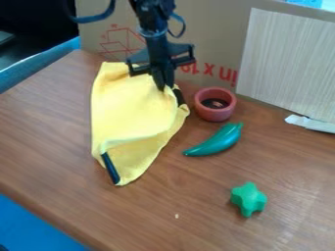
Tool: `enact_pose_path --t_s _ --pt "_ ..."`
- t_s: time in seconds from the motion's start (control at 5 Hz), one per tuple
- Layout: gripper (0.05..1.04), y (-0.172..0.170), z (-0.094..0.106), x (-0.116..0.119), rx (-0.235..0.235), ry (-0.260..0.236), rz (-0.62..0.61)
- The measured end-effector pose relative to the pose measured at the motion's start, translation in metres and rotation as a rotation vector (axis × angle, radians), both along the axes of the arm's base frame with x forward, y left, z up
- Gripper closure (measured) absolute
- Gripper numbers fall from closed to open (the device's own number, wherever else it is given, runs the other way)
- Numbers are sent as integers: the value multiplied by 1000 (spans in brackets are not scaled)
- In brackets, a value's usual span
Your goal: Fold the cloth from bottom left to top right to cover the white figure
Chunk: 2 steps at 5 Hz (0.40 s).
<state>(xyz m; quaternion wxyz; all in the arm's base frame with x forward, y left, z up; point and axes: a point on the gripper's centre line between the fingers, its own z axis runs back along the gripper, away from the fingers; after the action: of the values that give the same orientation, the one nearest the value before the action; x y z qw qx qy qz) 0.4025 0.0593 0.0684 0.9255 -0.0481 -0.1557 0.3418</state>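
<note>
A reddish bowl [205, 112] sits near a green pepper [220, 141] and star [249, 199].

You look down at a slant on the table [52, 127] from a fixed camera above it. It faces the cardboard [216, 29] at the back and the arm [154, 32], which enters at the top. You're fairly near: the table's edge crosses your lower left, and its right side runs out of frame.
</note>
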Motion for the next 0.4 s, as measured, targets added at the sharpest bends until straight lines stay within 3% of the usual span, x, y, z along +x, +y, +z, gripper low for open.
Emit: enact_pose_path --t_s 0.2,0.4 --pt "846 -3 -8 4 45 -2 -2" --pt "576 -3 -10 6 50 -14 -18"
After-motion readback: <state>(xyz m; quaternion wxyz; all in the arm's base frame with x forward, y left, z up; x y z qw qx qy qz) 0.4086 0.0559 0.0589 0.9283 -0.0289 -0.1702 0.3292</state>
